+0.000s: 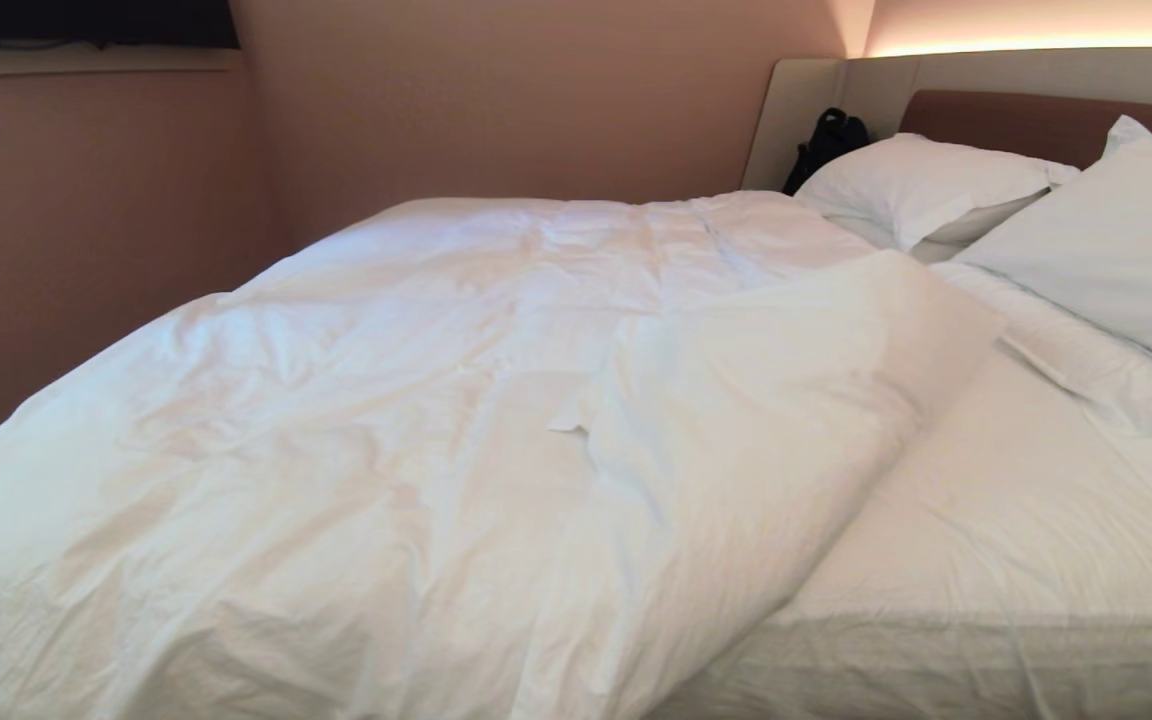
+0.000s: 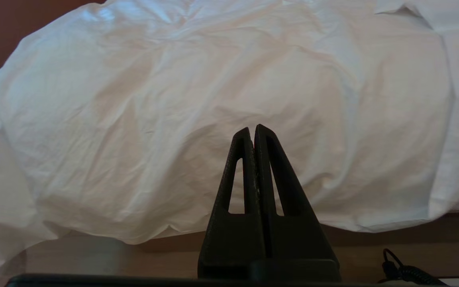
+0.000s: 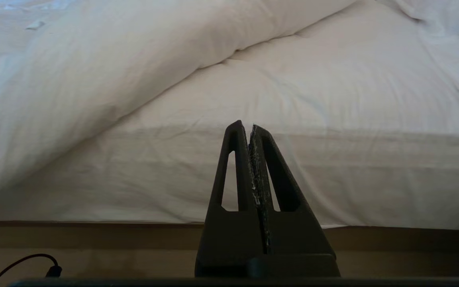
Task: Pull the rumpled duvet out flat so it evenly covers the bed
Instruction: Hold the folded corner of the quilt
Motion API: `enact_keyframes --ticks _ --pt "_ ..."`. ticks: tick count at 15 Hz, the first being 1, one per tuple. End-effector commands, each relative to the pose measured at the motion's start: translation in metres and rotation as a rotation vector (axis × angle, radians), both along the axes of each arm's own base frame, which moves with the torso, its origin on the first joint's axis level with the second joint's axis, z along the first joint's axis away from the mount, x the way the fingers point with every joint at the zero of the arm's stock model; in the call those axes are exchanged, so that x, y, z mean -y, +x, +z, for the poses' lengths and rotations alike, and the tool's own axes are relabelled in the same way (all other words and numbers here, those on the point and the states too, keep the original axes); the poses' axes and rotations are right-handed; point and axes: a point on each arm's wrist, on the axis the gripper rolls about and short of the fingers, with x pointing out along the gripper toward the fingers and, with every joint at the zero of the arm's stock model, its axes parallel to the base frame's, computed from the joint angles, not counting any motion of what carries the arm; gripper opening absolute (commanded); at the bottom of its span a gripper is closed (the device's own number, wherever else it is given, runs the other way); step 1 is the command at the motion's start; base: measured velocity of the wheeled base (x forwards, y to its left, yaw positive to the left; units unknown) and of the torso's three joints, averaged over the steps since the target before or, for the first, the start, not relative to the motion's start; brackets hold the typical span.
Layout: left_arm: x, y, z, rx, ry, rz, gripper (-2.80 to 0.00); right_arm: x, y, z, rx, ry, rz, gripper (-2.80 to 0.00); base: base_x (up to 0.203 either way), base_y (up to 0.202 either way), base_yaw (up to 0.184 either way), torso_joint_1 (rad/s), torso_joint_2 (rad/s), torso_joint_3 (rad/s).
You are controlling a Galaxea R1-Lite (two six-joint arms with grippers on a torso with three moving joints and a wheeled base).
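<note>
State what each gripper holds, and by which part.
Nothing. The left gripper and the right gripper are both shut on empty air, short of the duvet.

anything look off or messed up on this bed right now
Yes. The duvet is folded back on itself at its corner nearest the pillows, leaving the fitted sheet bare on the robot's right. It is rumpled and bunched toward the left.

Right gripper (image 3: pixel 250 126) centre frame, fingers pressed together, empty. Duvet (image 3: pixel 94 75) folded back across upper left. Bare sheeted bed (image 3: pixel 333 119) at right; brown base along bottom.
</note>
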Motion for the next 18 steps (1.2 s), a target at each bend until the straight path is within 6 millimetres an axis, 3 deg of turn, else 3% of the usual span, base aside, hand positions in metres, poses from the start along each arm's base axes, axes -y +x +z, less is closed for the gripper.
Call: enact_keyframes --ticks 1,14,18 --pt "0.0000 0.0000 -0.0001 0.000 0.001 0.000 -2.80 0.0000 0.0000 0.0000 0.000 0.000 0.000 -2.80 0.000 -0.192 -0.001 0.000 0.00 0.002" --pt "0.0000 0.0000 -0.0001 0.000 -0.001 -0.001 -2.80 0.0000 0.0000 0.0000 0.000 0.000 0.000 -2.80 0.000 -0.190 0.000 0.003 0.00 0.004" --pt "0.0000 0.0000 0.0002 0.002 -0.009 0.000 -2.80 0.0000 0.0000 0.0000 0.000 0.000 0.000 -2.80 0.000 -0.024 0.000 0.001 0.00 0.001"
